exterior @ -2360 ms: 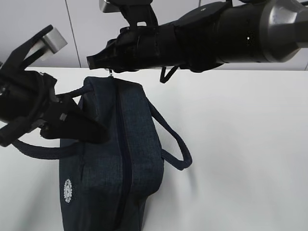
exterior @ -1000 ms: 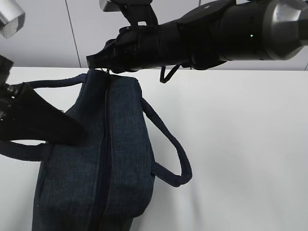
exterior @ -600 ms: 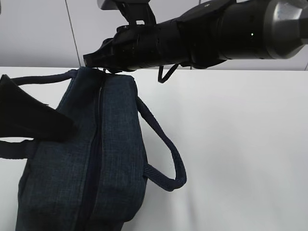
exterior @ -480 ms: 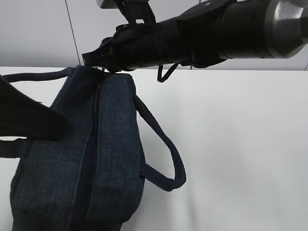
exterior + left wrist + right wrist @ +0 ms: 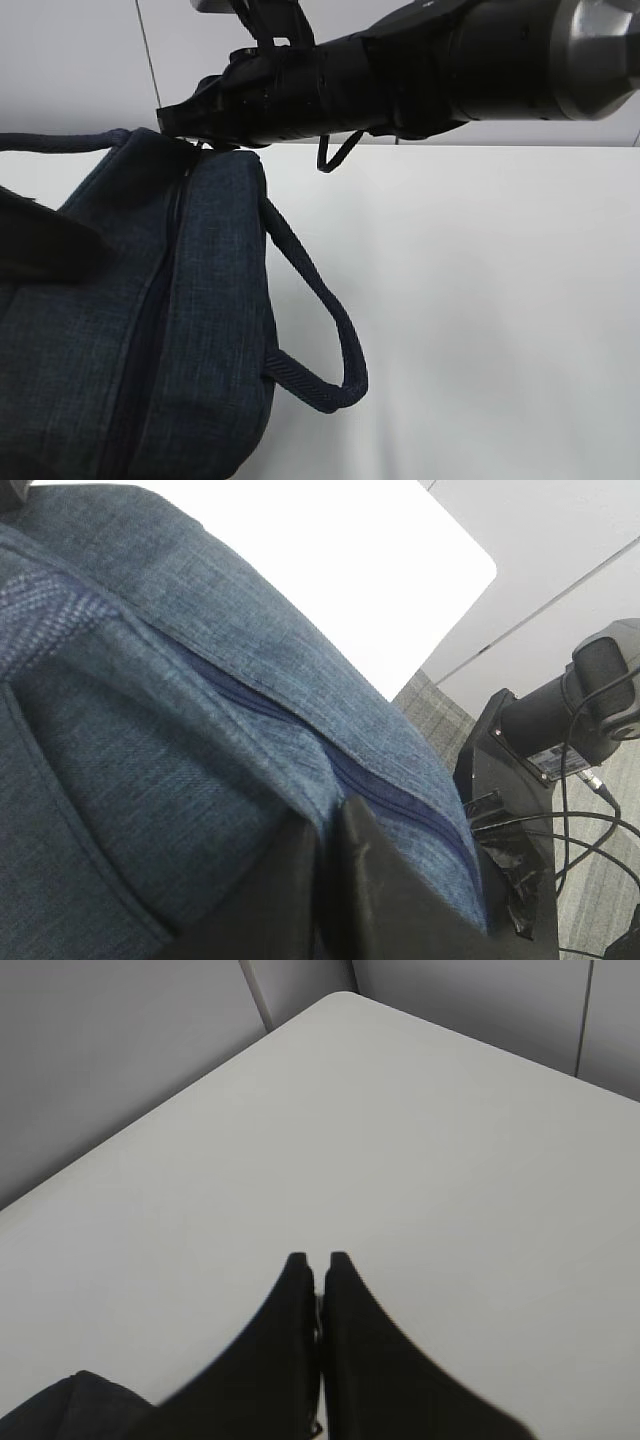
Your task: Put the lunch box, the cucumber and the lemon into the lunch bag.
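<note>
While left hand (image 5: 335, 880) pinches lunch bag (image 5: 150, 330), right hand (image 5: 318, 1280) closed, apparently on zipper pull.

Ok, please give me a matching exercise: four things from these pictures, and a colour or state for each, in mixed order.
Things:
1. lunch bag
2. table
3. right gripper
4. left gripper

Colour or state:
a. white
b. closed on the bag's fabric beside the zipper
c. dark navy
d. closed, at the bag's far end

Pairs: 1-c, 2-a, 3-d, 4-b
</note>
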You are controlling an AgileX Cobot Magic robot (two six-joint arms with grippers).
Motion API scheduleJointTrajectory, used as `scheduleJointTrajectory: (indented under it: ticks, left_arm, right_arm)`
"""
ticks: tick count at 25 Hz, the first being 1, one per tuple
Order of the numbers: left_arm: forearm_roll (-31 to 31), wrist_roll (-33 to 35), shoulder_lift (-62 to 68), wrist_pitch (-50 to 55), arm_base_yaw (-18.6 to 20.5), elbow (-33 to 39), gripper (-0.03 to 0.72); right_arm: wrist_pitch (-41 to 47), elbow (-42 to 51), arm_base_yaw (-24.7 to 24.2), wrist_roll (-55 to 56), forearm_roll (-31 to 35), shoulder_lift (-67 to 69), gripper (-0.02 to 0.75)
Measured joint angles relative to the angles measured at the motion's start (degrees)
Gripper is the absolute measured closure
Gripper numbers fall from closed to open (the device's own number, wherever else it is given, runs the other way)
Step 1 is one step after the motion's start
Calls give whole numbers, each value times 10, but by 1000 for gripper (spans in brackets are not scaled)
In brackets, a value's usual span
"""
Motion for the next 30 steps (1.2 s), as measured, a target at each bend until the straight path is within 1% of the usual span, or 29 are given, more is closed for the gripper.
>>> scheduleJointTrajectory:
  ticks: [12, 30]
  left_arm:
    - [10, -29, -35, 0, 0, 0, 692]
    - [5, -33, -20, 10, 0, 0, 693]
  right_arm:
    - [17, -1, 2, 3, 9, 0, 738]
    - [19, -1, 2, 3, 19, 0, 738]
